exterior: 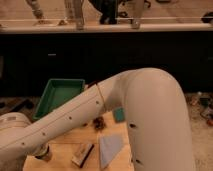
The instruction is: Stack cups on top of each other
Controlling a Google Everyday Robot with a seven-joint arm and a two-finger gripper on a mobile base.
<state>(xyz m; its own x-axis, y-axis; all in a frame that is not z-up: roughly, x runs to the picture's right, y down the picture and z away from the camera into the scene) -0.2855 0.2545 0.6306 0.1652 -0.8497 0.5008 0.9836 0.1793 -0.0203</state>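
The green tray (pixel 59 95) sits at the back left of the wooden worktop (pixel 65 162), its long side running away from the camera. The part of its floor that shows is bare, and its near right corner is hidden by the arm.

The white arm (pixel 150 110) fills most of the view. It rises at the right, bends over, and slopes down to the lower left edge. The pincer is only partly in view — it lies under the arm's low left end, and it is together, but I cannot tell whether it is clamped on anything thin.

The cups cannot be made out, so which way they point is not shown; the arm covers much of the worktop. A small teal patch (pixel 118 115) shows just beside the arm, too partial to name. Near it lies a small dark lump (pixel 99 123). Closer to the camera, a pale blue-grey sheet (pixel 110 147) lies flat beside a brown-and-black block (pixel 82 154).
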